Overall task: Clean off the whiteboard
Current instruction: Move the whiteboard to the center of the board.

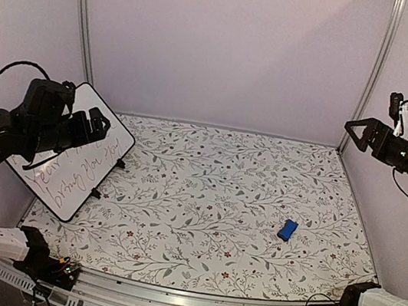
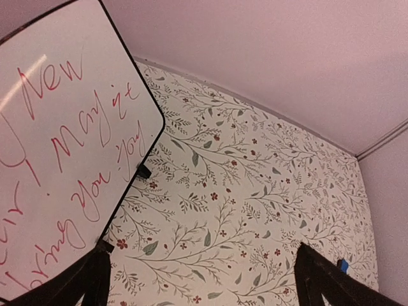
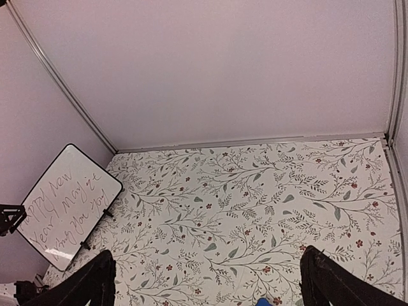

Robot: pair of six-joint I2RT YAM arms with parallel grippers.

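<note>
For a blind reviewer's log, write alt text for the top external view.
A whiteboard covered in handwriting stands tilted at the left of a floral-patterned table, the left gripper open near it. A small blue eraser lies right of centre, and the right gripper hangs open, raised at right.

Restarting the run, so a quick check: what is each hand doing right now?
Left hand: open, holding nothing.
Right hand: open, holding nothing.
</note>
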